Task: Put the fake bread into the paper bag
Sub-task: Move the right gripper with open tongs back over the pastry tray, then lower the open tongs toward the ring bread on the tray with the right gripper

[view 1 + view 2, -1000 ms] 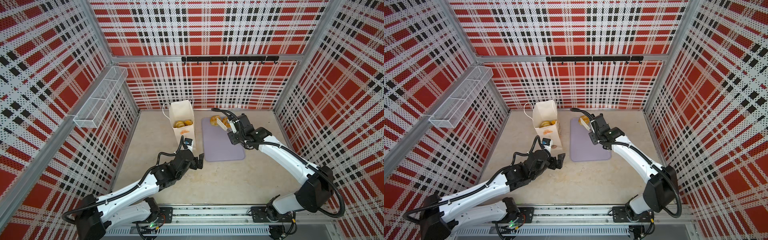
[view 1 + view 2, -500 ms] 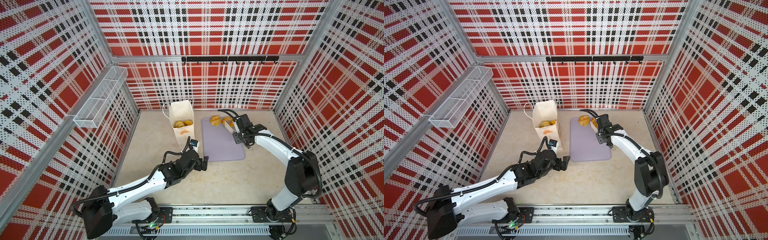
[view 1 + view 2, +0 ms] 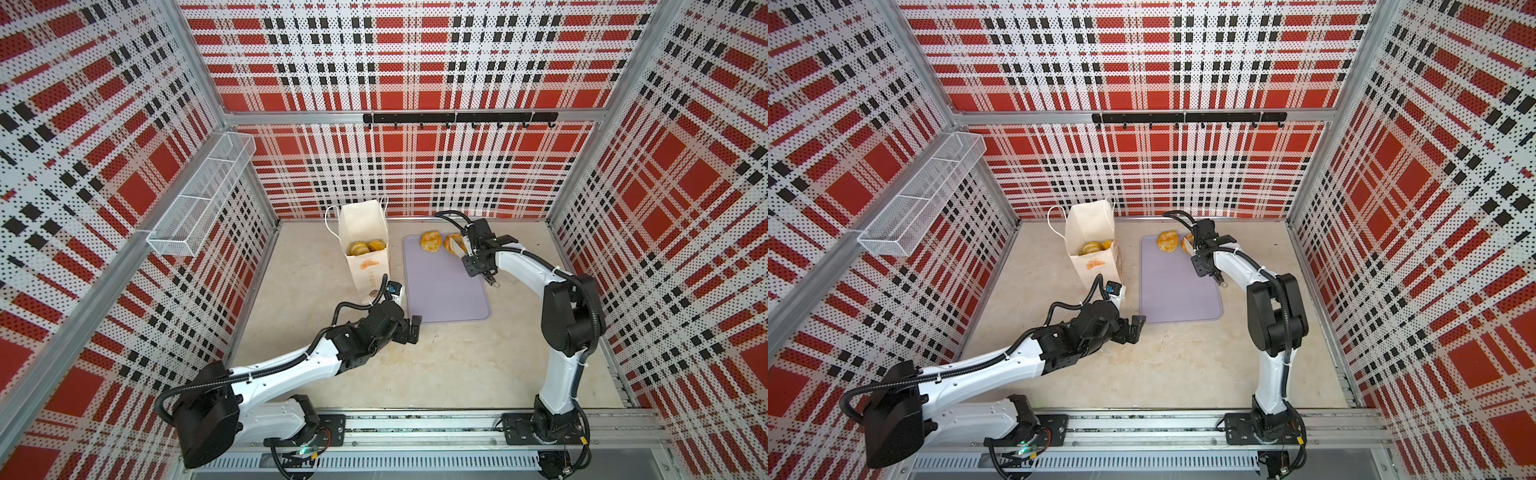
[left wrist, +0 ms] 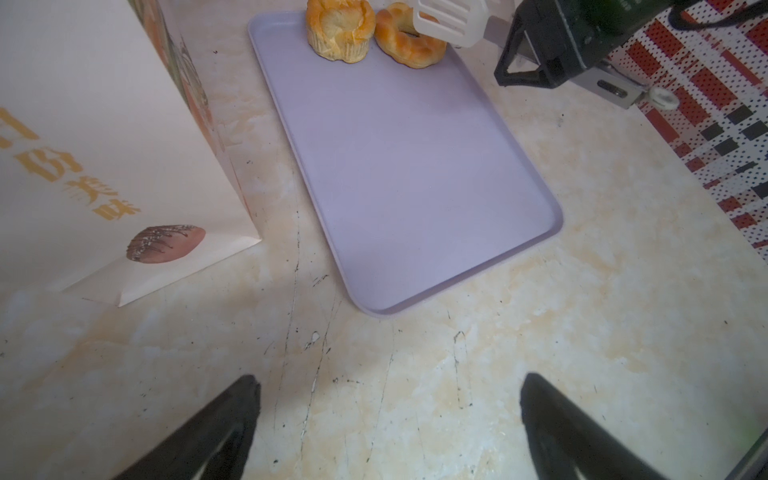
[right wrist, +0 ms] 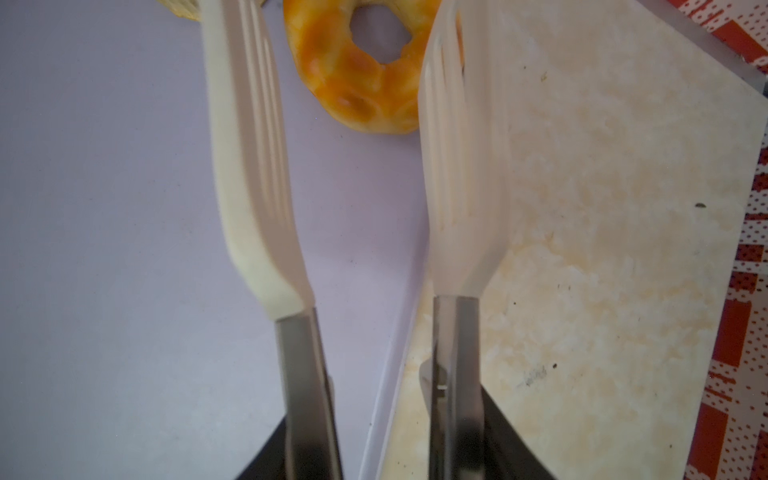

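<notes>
left gripper (image 4: 390, 419): spread wide, empty, low over the beige marbled surface (image 3: 436, 365), near the tray's near corner.
right gripper (image 3: 471, 253): clamped on the steel arms of white-bladed tongs (image 5: 249, 166); blades apart.
bread on tray: golden ring doughnut (image 5: 357, 99) between the blade tips, contact unclear; golden puffy bun (image 4: 338, 29) just beside it, both at the far end of the flat lilac tray (image 3: 444, 291).
bread in bag: two golden pastries (image 3: 359, 249) inside the open top of the tall cream paper bag (image 3: 368, 270), upright, left of the tray.
</notes>
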